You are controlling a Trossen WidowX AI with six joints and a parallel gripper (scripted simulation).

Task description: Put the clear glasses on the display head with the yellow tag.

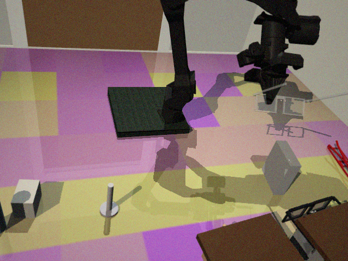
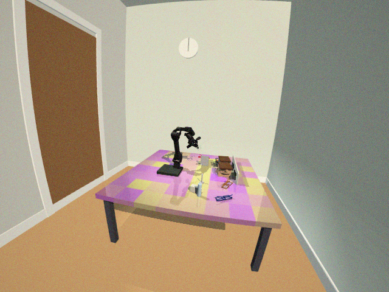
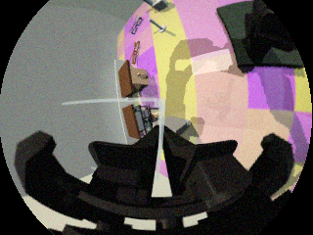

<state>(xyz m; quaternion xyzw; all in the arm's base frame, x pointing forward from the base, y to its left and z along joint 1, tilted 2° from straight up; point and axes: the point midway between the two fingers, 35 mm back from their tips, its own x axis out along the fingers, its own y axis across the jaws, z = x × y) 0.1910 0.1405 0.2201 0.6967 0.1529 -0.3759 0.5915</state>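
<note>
My gripper (image 1: 269, 101) (image 2: 197, 147) (image 3: 159, 128) is shut on the clear glasses (image 1: 274, 87) (image 3: 160, 115), high above the table right of the arm's base. Their thin pale frame hangs at the fingertips, with temples sticking out sideways. Two display heads with flat brown tops stand side by side: one head (image 1: 250, 238) (image 2: 225, 166) (image 3: 125, 80) nearer the exterior camera, the other head (image 1: 328, 227) (image 2: 224, 159) (image 3: 130, 119) beyond it. Black glasses (image 1: 333, 197) are at the front of the farther head. I cannot make out a yellow tag on either head.
A grey block (image 1: 277, 168) (image 2: 204, 160) stands between the arm and the heads. A thin post (image 1: 110, 196) on a round foot and a white box (image 1: 29, 188) stand leftward. Red glasses (image 1: 338, 157), orange glasses (image 2: 227, 184) and blue glasses (image 2: 223, 198) lie around. An upright panel (image 2: 235, 170) stands behind the heads.
</note>
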